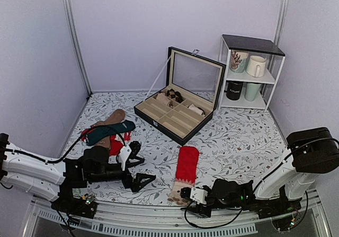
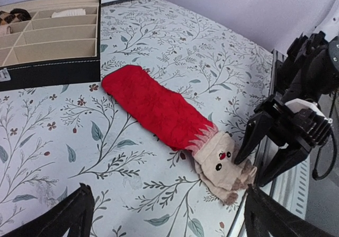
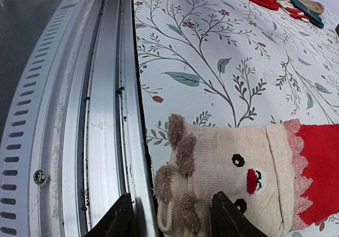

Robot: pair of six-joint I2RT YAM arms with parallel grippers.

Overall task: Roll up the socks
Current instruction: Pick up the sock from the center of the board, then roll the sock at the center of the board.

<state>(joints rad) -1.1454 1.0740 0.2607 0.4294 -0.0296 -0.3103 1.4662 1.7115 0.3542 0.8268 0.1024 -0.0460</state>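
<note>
The red fuzzy socks (image 1: 187, 163) lie flat and stacked on the table near its front edge, with the beige cuff (image 1: 180, 191) toward the arms. The cuff shows dark dots and brown tufts in the right wrist view (image 3: 228, 163). The socks also show in the left wrist view (image 2: 156, 107). My right gripper (image 3: 172, 218) is open, with its jaws on either side of the cuff's end, low at the table edge (image 1: 192, 197). My left gripper (image 1: 147, 167) is open and empty, left of the socks and pointing at them (image 2: 169, 221).
A pile of other socks (image 1: 108, 128) lies at the left. An open black divided box (image 1: 177, 112) stands behind the red socks. A white shelf with mugs (image 1: 249, 72) stands at the back right. A metal rail (image 3: 100, 115) runs along the front edge.
</note>
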